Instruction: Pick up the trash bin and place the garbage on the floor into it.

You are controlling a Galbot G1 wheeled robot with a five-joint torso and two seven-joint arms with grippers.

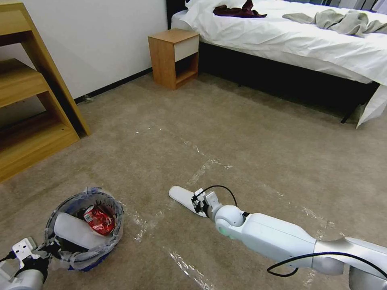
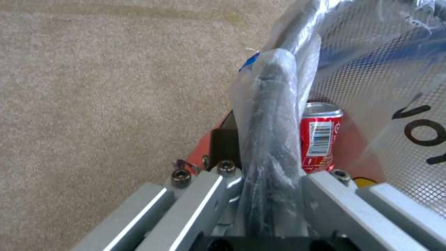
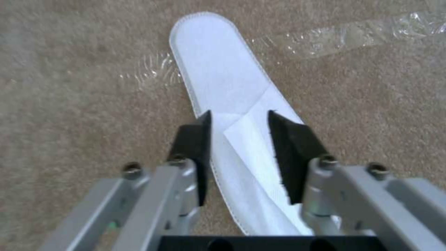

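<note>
Your trash bin [image 1: 82, 227] is sitting at the lower left of the head view, its crinkled clear bag with blue edging folded over the rim, and inside it you are seeing a crushed red soda can [image 1: 99, 219] lying beside a white insole [image 1: 76, 233]. Your left claw [image 1: 40, 251] is at the bin's near edge in the bottom left corner, and in the left wrist view its fingers [image 2: 325, 195] are pressing together on the bag-covered rim [image 2: 271, 139], with the red can [image 2: 320, 137] standing just past them inside the bin. Out on the floor [image 1: 250, 137], near the lower middle of the head view, a second white insole [image 1: 183, 197] is lying flat on the beige carpet, just beside a strip of shiny clear tape [image 1: 203, 169]. Your right claw [image 1: 197, 201] is reaching over that insole's near end; in the right wrist view its dark pads [image 3: 290, 153] are standing apart with the insole [image 3: 223, 80] running between them, and you cannot tell whether they are touching it. Farther off, a wooden nightstand [image 1: 174, 57] is standing against the wall at the top centre, a bed [image 1: 306, 40] with white sheets is filling the upper right, and a wooden shelf unit [image 1: 28, 92] is along the left edge.
</note>
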